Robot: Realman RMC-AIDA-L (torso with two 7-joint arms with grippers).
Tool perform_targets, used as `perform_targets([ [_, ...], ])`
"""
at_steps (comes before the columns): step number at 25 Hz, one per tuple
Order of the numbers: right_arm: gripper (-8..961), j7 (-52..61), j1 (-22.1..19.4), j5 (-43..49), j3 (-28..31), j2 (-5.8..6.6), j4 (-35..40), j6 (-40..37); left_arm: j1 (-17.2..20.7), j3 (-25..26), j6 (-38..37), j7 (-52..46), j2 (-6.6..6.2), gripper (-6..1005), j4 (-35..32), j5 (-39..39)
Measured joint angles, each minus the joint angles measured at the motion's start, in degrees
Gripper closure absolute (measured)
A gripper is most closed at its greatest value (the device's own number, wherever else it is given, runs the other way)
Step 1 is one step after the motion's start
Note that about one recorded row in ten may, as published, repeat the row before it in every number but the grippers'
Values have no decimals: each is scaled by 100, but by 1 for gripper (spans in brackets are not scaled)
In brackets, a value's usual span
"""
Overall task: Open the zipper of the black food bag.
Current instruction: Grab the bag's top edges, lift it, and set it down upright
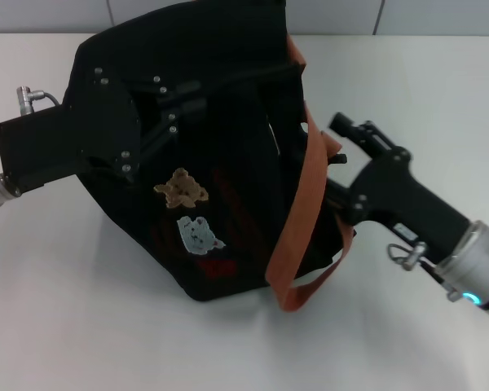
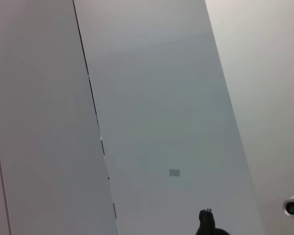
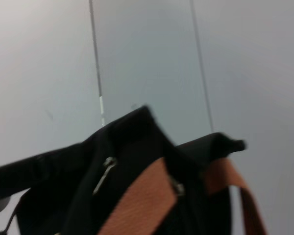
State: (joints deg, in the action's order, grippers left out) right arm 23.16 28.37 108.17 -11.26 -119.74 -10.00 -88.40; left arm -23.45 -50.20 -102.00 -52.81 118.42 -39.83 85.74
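The black food bag (image 1: 228,163) lies tilted on the white table, its tan and pale blue bear patches facing up. An orange-brown strap (image 1: 303,204) loops down its right side. My left gripper (image 1: 186,106) is closed on the bag's upper left part. My right gripper (image 1: 339,143) is at the bag's right edge, against the strap. In the right wrist view the bag's top (image 3: 137,142) fills the lower half, with a silver pull tab (image 3: 104,175) of the zipper hanging there. The zipper track is hard to make out against the black fabric.
The white table (image 1: 81,326) stretches around the bag, with a grey panelled wall (image 1: 334,16) behind it. The left wrist view shows mostly grey wall panels (image 2: 161,122).
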Motion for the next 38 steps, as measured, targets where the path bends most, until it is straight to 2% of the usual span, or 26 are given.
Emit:
perform_targets([
  [7,150,164,-84,-22,118,18,166,-120,47,0,0,79,-3,908,37,4],
  [12,151,491,-117,-24,355,26,338,-483,84,-31,0,88,-4,908,37,4],
  [19,153,638,269,48,307,26,524,-713,100,-49,-41,101,2,907,40,20],
  [23,154,441,477,451,287,22,539,-789,111,-59,-79,104,-2,907,114,26],
  [32,157,-92,506,705,305,0,502,-800,142,-60,-126,104,-1,908,116,35],
  [38,159,-274,697,667,372,-15,343,-543,138,-59,-204,151,14,907,158,32],
])
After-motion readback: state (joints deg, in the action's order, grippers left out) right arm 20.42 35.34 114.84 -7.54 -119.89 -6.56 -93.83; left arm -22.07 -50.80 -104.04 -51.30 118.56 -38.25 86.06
